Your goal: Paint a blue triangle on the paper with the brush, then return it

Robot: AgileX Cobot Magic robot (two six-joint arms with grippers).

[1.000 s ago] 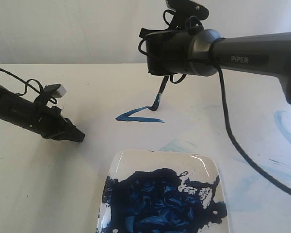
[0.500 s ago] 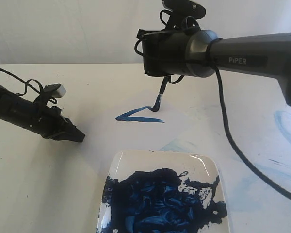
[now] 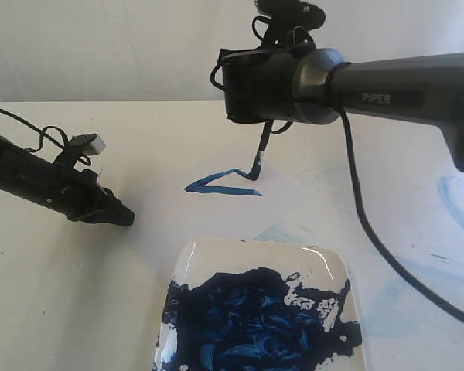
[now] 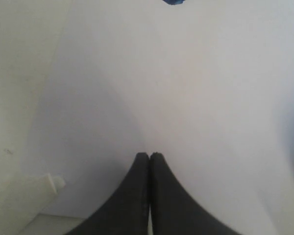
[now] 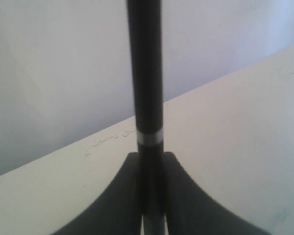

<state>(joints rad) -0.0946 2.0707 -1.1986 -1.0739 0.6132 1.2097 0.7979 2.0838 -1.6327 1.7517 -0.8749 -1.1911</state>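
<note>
The black-handled brush (image 3: 261, 153) stands nearly upright, its blue tip touching the paper (image 3: 209, 212) at the right end of two dark-blue strokes (image 3: 216, 185) that form a flat wedge, part of the blue triangle. My right gripper (image 3: 264, 125) is shut on the brush handle (image 5: 144, 73), just below its pale ring (image 5: 150, 137), the fingers gripping from both sides (image 5: 151, 155). My left gripper (image 3: 127, 219) is shut and empty, low over the paper (image 4: 186, 88) left of the strokes. Its closed tips (image 4: 150, 154) point toward a blue stroke end (image 4: 175, 2).
A glossy white plate (image 3: 325, 259) holding a thick dark-blue paint mass (image 3: 255, 325) sits at the front, just below the strokes. Faint pale-blue smears (image 3: 456, 197) mark the cream table at the right. A black cable (image 3: 371, 224) hangs from the right arm over the table.
The right wrist has shifted a little left, and the brush tip has slid slightly right at the strokes' end. The left arm has not moved.
</note>
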